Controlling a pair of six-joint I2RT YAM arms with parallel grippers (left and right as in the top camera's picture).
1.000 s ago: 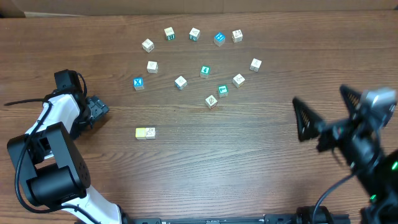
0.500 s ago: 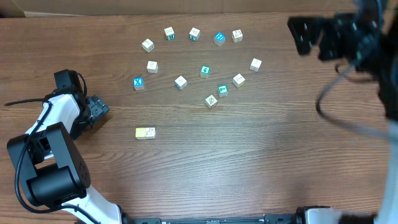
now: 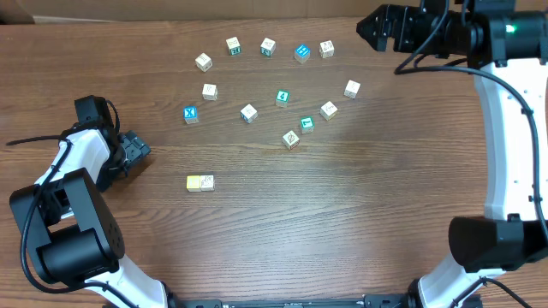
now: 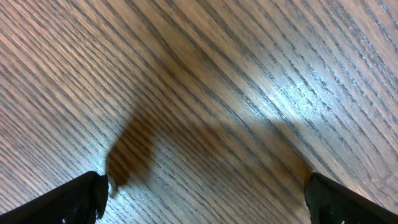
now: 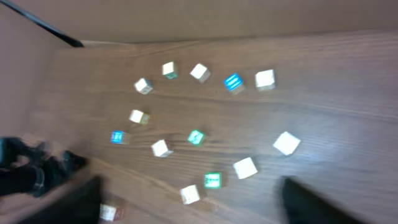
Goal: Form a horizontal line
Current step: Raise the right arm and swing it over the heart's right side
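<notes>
Several small cubes, white, blue and green, lie scattered on the wooden table [image 3: 360, 214], from a white cube [image 3: 203, 62] at the left to a white cube [image 3: 352, 88] at the right. A yellow-and-white pair of cubes [image 3: 199, 182] lies apart, nearer the front. The right wrist view shows the same scatter from above, blurred, with a green cube [image 5: 212, 180] low in the frame. My right gripper [image 3: 377, 24] [image 5: 196, 208] is open and empty, raised at the back right of the cubes. My left gripper [image 3: 137, 151] [image 4: 205, 199] is open and empty over bare wood at the left.
A tan wall or board edge runs along the table's back [image 5: 249, 18]. My left arm's base [image 3: 188, 304] stands at the front left, and my right arm's base [image 3: 488, 244] at the front right.
My right arm has swung from the front right up to the back right, its gripper now moving left toward the cubes. The left arm and the cubes have not moved.
</notes>
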